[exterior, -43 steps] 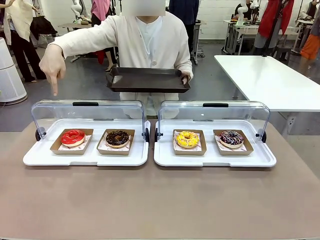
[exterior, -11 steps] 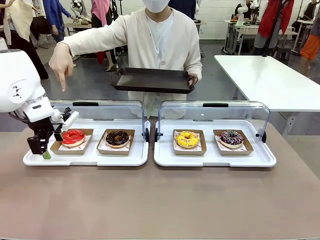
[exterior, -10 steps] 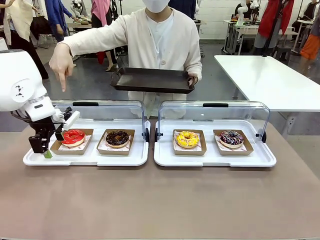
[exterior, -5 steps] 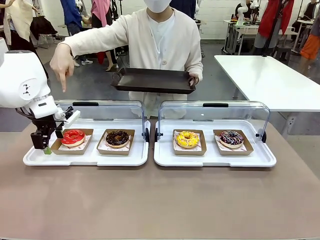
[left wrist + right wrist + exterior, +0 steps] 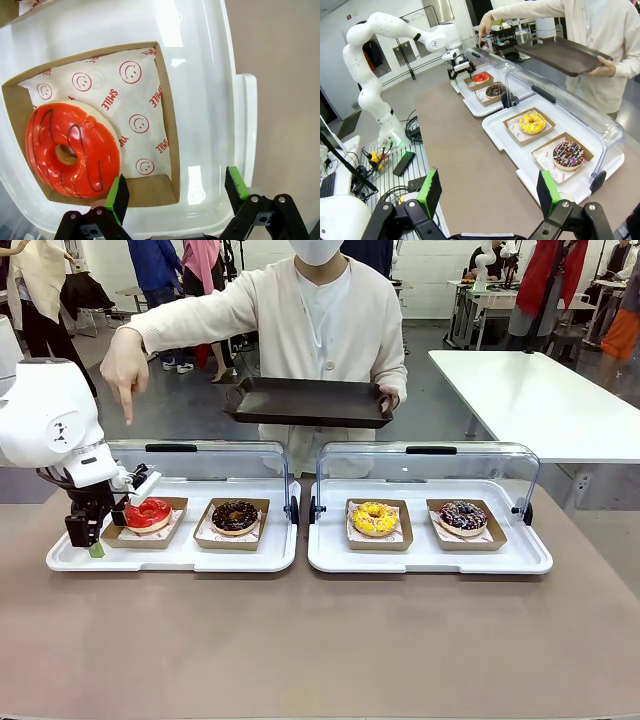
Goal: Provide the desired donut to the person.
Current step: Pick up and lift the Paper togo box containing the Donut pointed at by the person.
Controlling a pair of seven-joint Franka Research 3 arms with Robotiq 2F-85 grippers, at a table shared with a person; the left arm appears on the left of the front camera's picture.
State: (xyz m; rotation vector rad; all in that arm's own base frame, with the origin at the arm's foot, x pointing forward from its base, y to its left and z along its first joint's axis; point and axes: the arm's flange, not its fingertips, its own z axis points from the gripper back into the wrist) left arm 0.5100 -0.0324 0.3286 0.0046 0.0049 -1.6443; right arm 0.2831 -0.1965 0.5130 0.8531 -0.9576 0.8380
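Four donuts (image 5: 374, 518) lie on offer, and the person (image 5: 320, 330) points a hand (image 5: 122, 365) down at the red donut (image 5: 72, 150), which is leftmost in the left white display tray (image 5: 170, 558) on the tabletop (image 5: 320, 640). We take that as the wanted one.

Our left tool (image 5: 176, 189) hovers just above it, jaws spread wide and gripping nothing. One green pad is over a wall of its cardboard tray (image 5: 147, 191) beside the donut, and the other is over the display tray's rim. The right tool (image 5: 488, 192) hangs released too, well apart.

We judge the donut soft, with glaze that smears (a pinch would mark it), so the hold belongs on the cardboard wall. That card looks light and thin and may bend. Carried level, the donut should not slide on its paper on the way to the person's dark tray (image 5: 308, 400).
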